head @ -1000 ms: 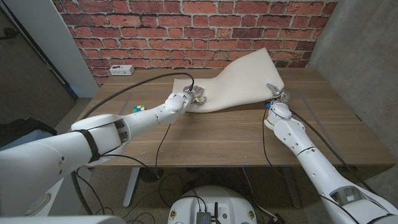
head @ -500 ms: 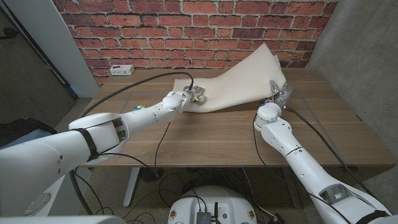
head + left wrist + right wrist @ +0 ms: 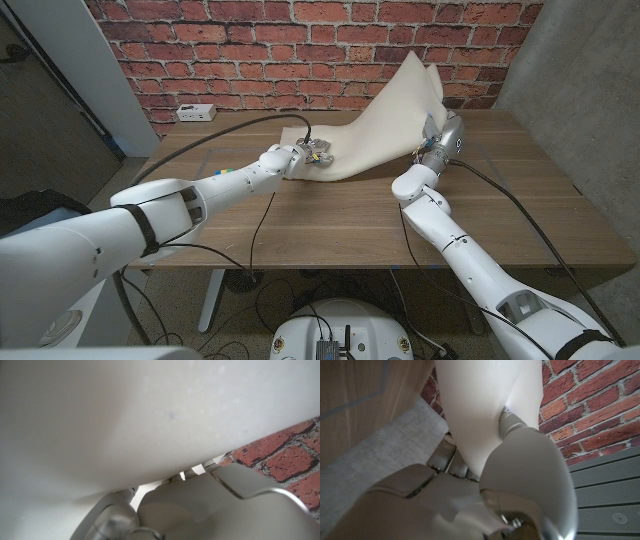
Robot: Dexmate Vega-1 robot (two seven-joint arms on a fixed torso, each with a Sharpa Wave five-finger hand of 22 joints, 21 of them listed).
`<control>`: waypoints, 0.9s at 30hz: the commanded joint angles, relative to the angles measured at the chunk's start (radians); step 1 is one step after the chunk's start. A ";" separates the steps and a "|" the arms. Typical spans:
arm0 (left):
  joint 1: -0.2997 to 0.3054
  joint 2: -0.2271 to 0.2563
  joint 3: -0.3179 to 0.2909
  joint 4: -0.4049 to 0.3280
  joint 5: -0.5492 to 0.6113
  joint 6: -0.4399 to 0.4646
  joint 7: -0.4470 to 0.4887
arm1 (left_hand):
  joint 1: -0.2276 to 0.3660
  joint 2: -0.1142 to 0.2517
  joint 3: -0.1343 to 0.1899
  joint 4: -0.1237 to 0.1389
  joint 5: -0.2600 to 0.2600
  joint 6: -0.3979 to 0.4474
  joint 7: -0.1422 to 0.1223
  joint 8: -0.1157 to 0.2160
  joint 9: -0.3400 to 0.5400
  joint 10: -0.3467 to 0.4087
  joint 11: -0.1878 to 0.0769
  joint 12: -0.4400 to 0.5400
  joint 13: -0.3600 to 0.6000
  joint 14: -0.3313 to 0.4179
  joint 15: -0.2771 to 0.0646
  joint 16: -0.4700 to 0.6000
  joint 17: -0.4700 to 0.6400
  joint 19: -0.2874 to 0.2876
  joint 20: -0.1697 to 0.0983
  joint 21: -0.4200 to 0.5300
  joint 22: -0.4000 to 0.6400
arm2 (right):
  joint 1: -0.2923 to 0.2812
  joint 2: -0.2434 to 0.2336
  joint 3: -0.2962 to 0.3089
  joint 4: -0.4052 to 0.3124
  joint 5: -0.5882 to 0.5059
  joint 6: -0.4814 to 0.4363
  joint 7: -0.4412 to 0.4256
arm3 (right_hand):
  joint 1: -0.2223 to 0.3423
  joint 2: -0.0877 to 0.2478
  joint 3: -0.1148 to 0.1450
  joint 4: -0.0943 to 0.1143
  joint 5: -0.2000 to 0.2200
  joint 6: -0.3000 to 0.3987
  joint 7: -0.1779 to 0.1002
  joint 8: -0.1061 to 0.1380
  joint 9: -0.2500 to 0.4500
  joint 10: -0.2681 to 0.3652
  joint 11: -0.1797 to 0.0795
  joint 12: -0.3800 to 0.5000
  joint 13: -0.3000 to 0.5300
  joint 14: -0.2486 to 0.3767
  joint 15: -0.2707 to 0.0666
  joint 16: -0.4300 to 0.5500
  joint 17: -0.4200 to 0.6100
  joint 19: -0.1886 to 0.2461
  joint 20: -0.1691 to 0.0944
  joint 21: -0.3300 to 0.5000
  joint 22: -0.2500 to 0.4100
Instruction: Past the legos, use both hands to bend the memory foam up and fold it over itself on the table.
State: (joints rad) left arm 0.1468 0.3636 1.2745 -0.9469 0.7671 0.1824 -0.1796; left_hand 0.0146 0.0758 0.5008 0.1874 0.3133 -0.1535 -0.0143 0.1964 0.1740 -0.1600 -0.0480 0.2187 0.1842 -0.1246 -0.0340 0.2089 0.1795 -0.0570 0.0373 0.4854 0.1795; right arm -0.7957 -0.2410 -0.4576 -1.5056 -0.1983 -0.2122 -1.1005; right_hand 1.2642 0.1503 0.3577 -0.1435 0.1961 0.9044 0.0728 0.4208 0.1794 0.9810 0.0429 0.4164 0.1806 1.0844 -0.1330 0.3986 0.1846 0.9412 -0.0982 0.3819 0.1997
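A white box (image 3: 194,112) sits at the table's (image 3: 330,215) far left edge, and small coloured legos (image 3: 223,173) peek out beside the left arm, partly hidden. The left hand (image 3: 311,154) rests on the foam's (image 3: 375,130) near left edge, its fingers mostly buried. The foam rises rightward against the brick wall (image 3: 300,50). The right hand (image 3: 437,140) holds the lifted right edge.

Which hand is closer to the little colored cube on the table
Left. The left hand rests on the foam's near edge, a short way right of the cube; the right hand lifts the foam's far side.
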 commanded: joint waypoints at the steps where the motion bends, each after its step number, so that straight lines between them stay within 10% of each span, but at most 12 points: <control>1: -0.007 -0.011 -0.001 0.023 -0.020 -0.034 -0.014 | 0.009 0.108 0.007 -0.002 0.001 0.018 -0.015 0.001 0.006 0.003 -0.003 0.004 0.003 0.005 0.004 0.003 0.004 0.037 -0.033 0.004 0.003 | 0.048 -0.047 -0.095 -0.006 -0.181 -0.119 -0.007 | 0.010 0.013 0.008 0.000 0.004 0.026 -0.016 -0.003 0.003 0.035 0.018 -0.007 0.002 0.017 -0.023 -0.001 0.005 -0.004 0.000 0.001 0.002; 19: -0.014 -0.016 0.006 0.038 -0.031 -0.046 -0.035 | 0.011 0.113 0.016 -0.002 0.001 0.013 -0.012 -0.004 0.006 -0.003 0.000 -0.002 0.003 -0.002 0.006 -0.006 0.003 0.025 -0.033 -0.004 0.003 | 0.120 -0.100 -0.212 -0.020 -0.283 -0.191 0.034 | 0.005 0.007 0.008 -0.003 0.005 0.043 -0.019 -0.013 0.003 0.054 0.008 -0.025 0.003 0.033 -0.031 -0.005 0.010 -0.011 -0.007 0.007 -0.002; 27: -0.022 -0.021 0.012 0.049 -0.038 -0.061 -0.060 | 0.056 0.142 0.090 -0.017 -0.006 0.003 -0.005 -0.010 0.005 -0.015 0.012 -0.011 0.003 -0.012 0.015 -0.018 -0.002 0.009 -0.024 -0.019 0.001 | 0.146 -0.127 -0.262 -0.038 -0.346 -0.201 0.080 | 0.002 0.004 0.009 -0.003 0.007 0.050 -0.021 -0.018 0.003 0.064 0.012 -0.033 0.003 0.043 -0.033 -0.009 0.008 -0.011 -0.008 0.011 -0.003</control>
State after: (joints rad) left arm 0.1336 0.3479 1.2754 -0.9140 0.7380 0.1537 -0.2092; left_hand 0.0430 0.0850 0.5576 0.1840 0.3121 -0.1540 -0.0140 0.1807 0.1741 -0.1640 -0.0440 0.2106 0.1833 -0.1327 -0.0263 0.1935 0.1778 -0.0612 0.0335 0.4722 0.1787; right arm -0.6862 -0.3321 -0.6528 -1.5178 -0.4703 -0.3917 -1.0690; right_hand 1.2642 0.1503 0.3622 -0.1445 0.1972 0.9296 0.0659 0.4034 0.1788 1.0047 0.0271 0.3861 0.1808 1.1028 -0.1470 0.3916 0.1916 0.9358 -0.1037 0.3879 0.1951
